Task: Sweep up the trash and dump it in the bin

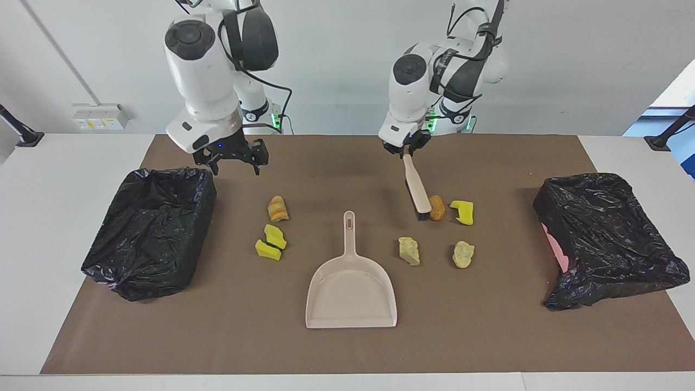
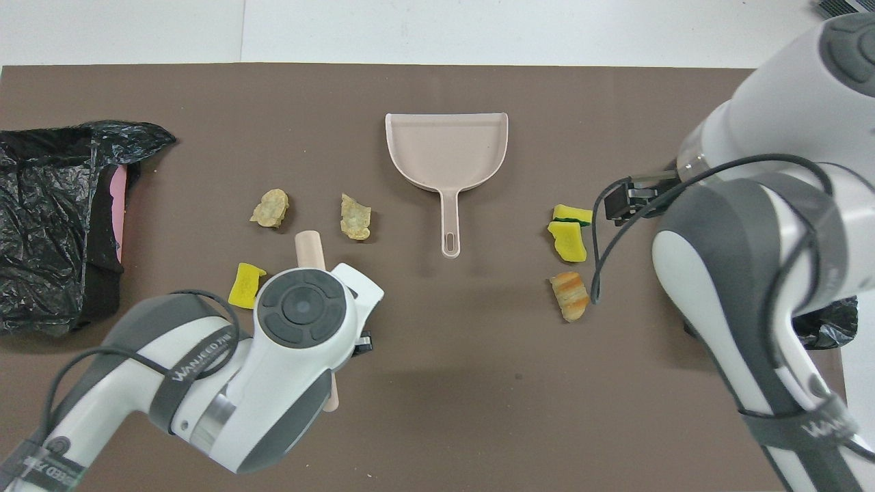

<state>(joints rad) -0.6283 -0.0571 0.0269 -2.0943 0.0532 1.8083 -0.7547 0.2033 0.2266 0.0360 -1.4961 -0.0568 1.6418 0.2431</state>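
Yellow sponge bits, bread lumps and crumbly tan lumps are all sitting loose on the brown mat (image 1: 488,336), so basically none of the actual job is done yet, going by how things lie. Below the left gripper (image 1: 406,149) the brush (image 1: 417,187) slants down above the mat, bristles in the air near a bread lump (image 1: 437,207), with a sponge chunk (image 1: 462,212) just beside that. Two tan lumps (image 1: 409,250) (image 1: 463,253) lie past the brush head from that gripper, between it and the table edge away from the robots. The left gripper is clamped on the top of the brush handle. The other pile is under and just out from the right gripper (image 1: 232,157): another bread lump (image 1: 277,208) and a pair of sponge chunks (image 1: 271,243) touching each other. That's seven bits I can count, all on the mat. The right gripper hangs in the air high over that other pile, clear of the nearer bin (image 1: 146,233), fingers spread and nothing in them, so that arm looks like it's waiting. The dustpan (image 1: 351,293) lies flat between the two piles, nothing in it, nobody holding it. The second bin (image 1: 608,239) sits at the left arm's end of the table; from these angles I can't see any trash inside either bin. My read: brush picked up, first sweep about to start, and all the sweeping, scooping and dumping is left.
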